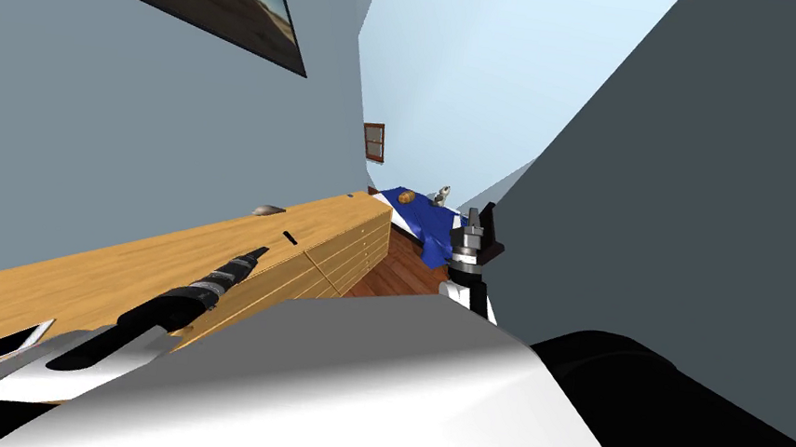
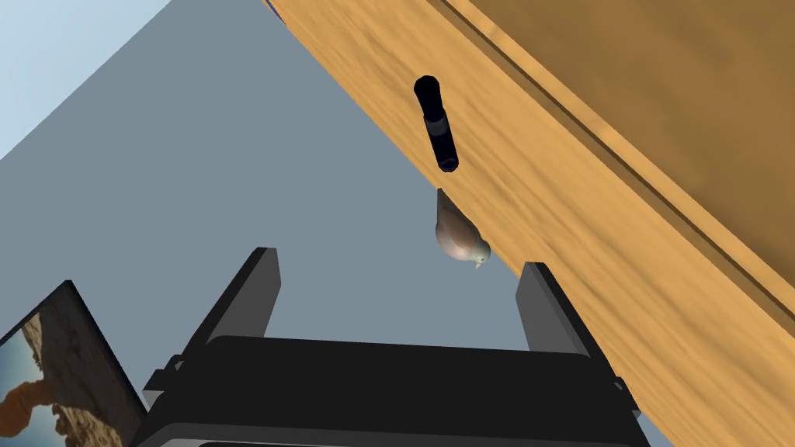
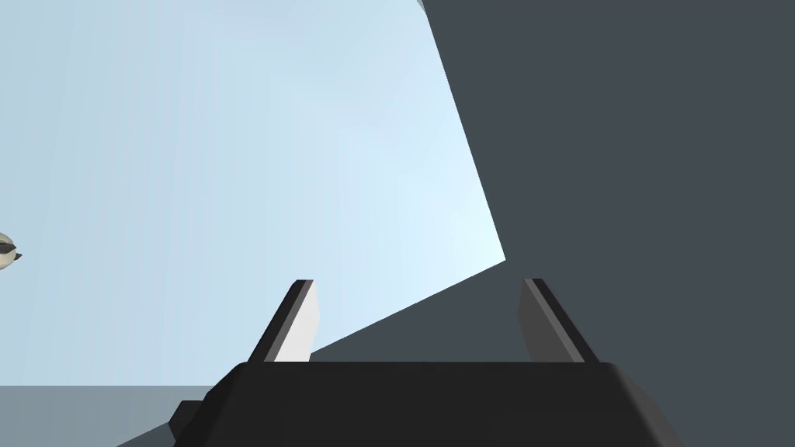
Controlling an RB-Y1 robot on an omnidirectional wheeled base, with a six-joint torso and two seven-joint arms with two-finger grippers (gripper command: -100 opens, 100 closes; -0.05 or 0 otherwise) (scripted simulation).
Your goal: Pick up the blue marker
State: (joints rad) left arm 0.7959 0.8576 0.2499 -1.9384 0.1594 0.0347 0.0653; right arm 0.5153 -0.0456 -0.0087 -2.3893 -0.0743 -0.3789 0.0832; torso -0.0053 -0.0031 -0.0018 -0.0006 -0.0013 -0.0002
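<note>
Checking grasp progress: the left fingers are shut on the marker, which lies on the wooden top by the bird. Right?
No. The left wrist view shows the left fingers open, the marker lying ahead of them untouched, on the wooden top by the bird.

Bird figure [image 2: 461, 237] on wooden dresser [image 2: 590, 233]

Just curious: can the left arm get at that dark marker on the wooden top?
Probably yes: the left gripper is open, and the marker lies ahead on the wooden top; a bird figurine sits close by.
</note>
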